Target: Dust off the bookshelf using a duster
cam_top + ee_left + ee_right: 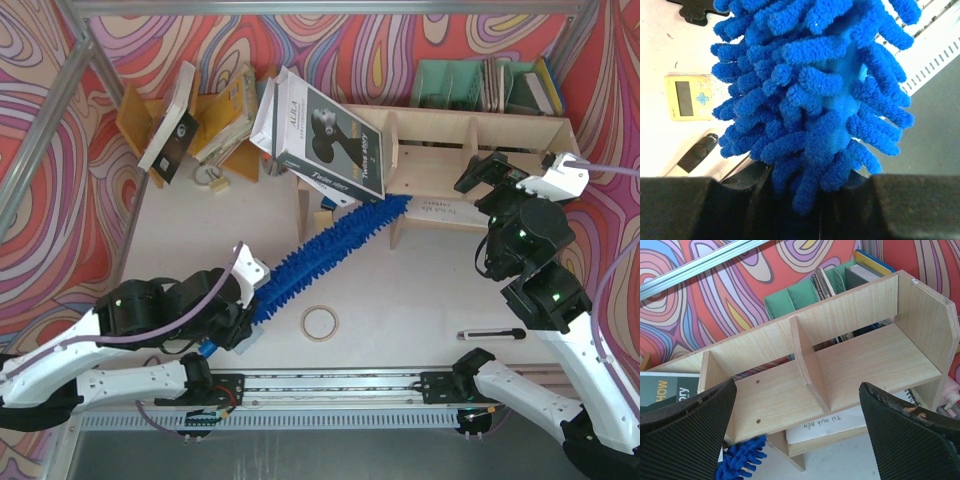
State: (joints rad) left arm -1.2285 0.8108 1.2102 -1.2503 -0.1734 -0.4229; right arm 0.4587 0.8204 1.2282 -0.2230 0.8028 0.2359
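Duster fluff is laid in a long diagonal across the table. In the top view its grip end is at 7 o'clock and its tip at 1 o'clock, where it is pushed in at the low front of the bookshelf, beneath a large tilted book.

The duster is clamped in the left gripper at the base of the fluff, with the handle's end showing beyond the closed jaws. So rearward a grip is judged to be chosen so that the whole length can be reached into the unit while the arm is kept off the wood.

The right gripper is spread wide with nothing in it, over the bookshelf's right end at 3 o'clock. Whether it is parked clear of the sweep or placed to steady the unit cannot be told.

The upper shelf is split by upright dividers, and nothing is seen in the 2 compartments shown from the right wrist. A flat white booklet is kept on the lower shelf.

Behind, at 1 to 2 o'clock, notebooks are slotted in a teal organiser. At 11 o'clock, leaning books are carried by an orange rack.

A tape ring lies just beside the duster at 6 o'clock, and a pen at 4 o'clock.
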